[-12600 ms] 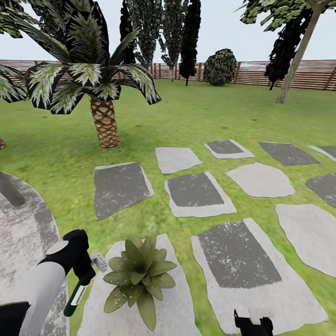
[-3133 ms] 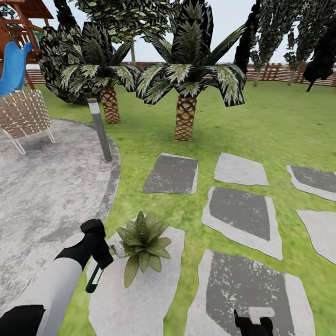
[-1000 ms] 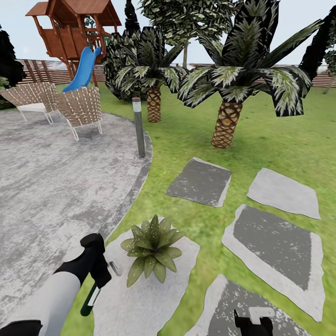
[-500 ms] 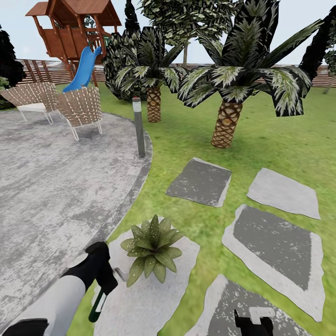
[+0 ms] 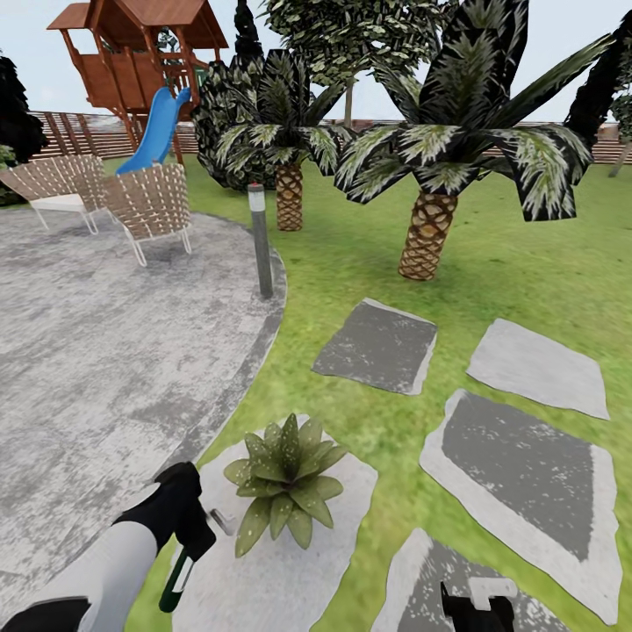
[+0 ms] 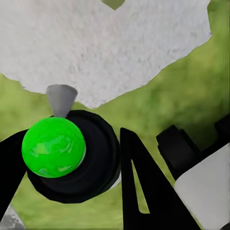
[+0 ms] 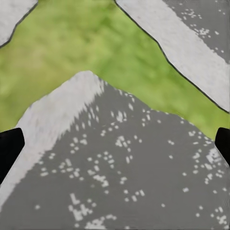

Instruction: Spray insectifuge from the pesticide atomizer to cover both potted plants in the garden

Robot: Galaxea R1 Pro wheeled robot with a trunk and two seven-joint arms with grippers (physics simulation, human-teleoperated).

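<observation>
In the head view my left gripper is shut on the pesticide atomizer, a slim dark-green bottle hanging below the fingers. Its pale trigger head points at a potted plant, a low rosette of speckled olive leaves on a pale stepping stone, a short gap away. The left wrist view looks along the atomizer, bright green at its end, held by my left gripper over stone and grass. My right gripper hangs at the bottom edge. In the right wrist view my right gripper is open over a grey stone.
The round grey paved patch spreads to the left, with a lamp post on its rim and two woven chairs behind. Palms stand ahead on the lawn. Stepping stones run to the right. A wooden playhouse with a blue slide stands far left.
My left gripper has barely moved with the atomizer, keeping its trigger head about as far from the potted plant as before. The view has shifted only slightly.
</observation>
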